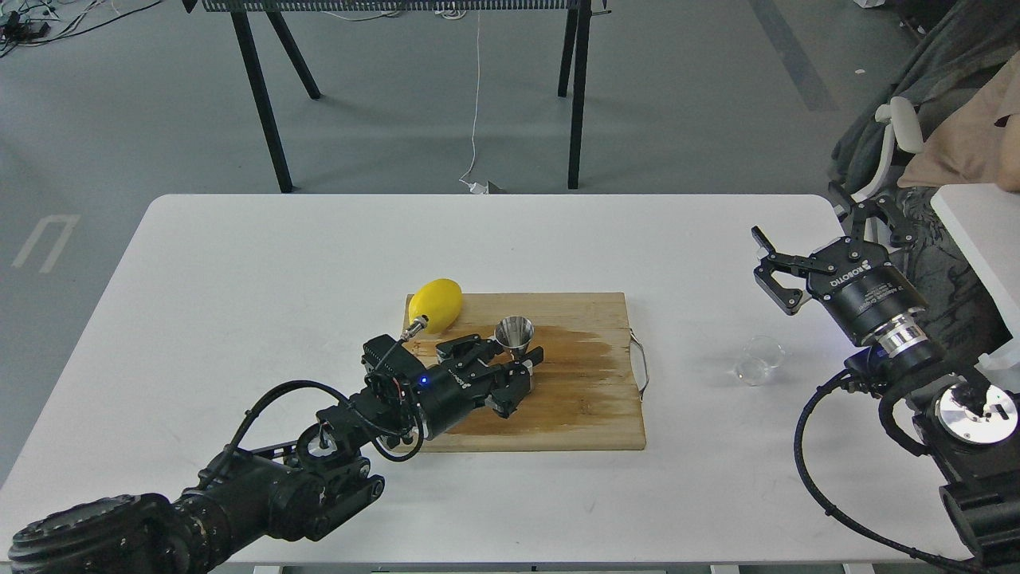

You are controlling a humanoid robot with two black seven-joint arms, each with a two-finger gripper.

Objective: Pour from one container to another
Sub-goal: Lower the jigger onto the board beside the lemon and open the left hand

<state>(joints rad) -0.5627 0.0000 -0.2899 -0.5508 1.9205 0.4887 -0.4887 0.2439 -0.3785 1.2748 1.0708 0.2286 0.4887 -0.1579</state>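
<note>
The steel hourglass jigger [515,332] is upright over the wooden cutting board [574,414], its open top cone showing. My left gripper [519,373] is open around the jigger at its waist, and its fingers hide the lower cone. The small clear glass cup [759,360] stands by itself on the white table, right of the board. My right gripper [771,271] hangs open above and behind the cup, holding nothing.
A yellow lemon [436,304] lies at the board's far left corner, just behind my left wrist. A dark wet stain [586,351] spreads across the board's middle. The board has a metal handle [641,363] on its right end. A chair with clothes [916,143] stands at the far right.
</note>
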